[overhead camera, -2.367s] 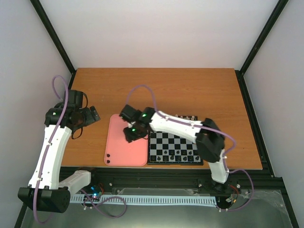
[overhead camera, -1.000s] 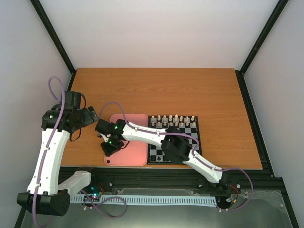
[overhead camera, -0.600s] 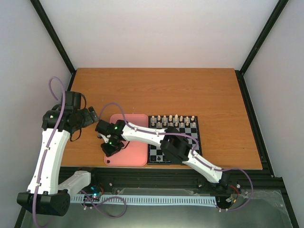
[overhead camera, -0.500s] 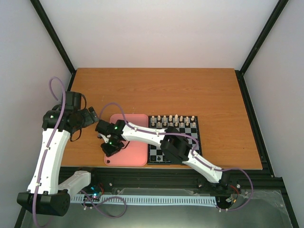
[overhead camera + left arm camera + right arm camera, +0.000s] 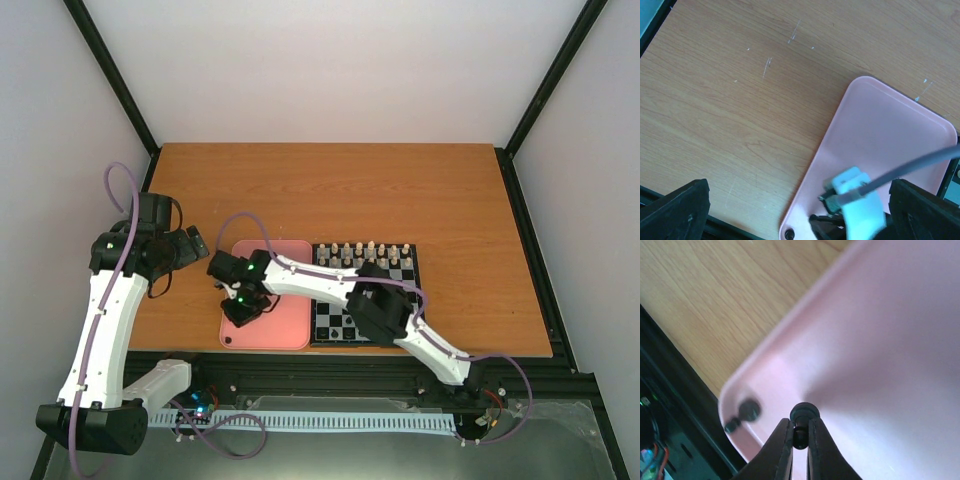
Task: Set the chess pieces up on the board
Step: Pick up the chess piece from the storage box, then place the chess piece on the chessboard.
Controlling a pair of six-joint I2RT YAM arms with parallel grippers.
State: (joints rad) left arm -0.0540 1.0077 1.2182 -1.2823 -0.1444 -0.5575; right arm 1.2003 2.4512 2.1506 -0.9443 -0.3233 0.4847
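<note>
Chess piece (image 5: 804,412), a tiny black one with a round head, is pinched between the tips of the right gripper (image 5: 800,434), low in the middle of the right wrist view. It is over the floor of the pink tray (image 5: 880,340), near the tray's lower-left corner; whether it is lifted clear I can't tell. The jaws are pressed together on the neck just under the head, which looks to me the right place, since the knob should stop it sliding out downward. I'd judge it hard, smooth and feather-light. Weight is no worry, but it could twist or pop free if the pinch sits off centre, and on so narrow a base it will topple easily when set down.

In the top view the right gripper (image 5: 243,308) is over the tray's left half, and the board (image 5: 400,272) lies just beside the tray to the right, much of it covered by the arm. Cream pieces (image 5: 360,250) line its upper row. The left gripper (image 5: 196,243) hangs at the left over the wooden table (image 5: 400,190), its fingers (image 5: 675,210) spread wide in the bottom corners of the left wrist view, holding nothing. Two small dark spots (image 5: 747,411) sit in the tray corner: pieces or holes, I can't say
</note>
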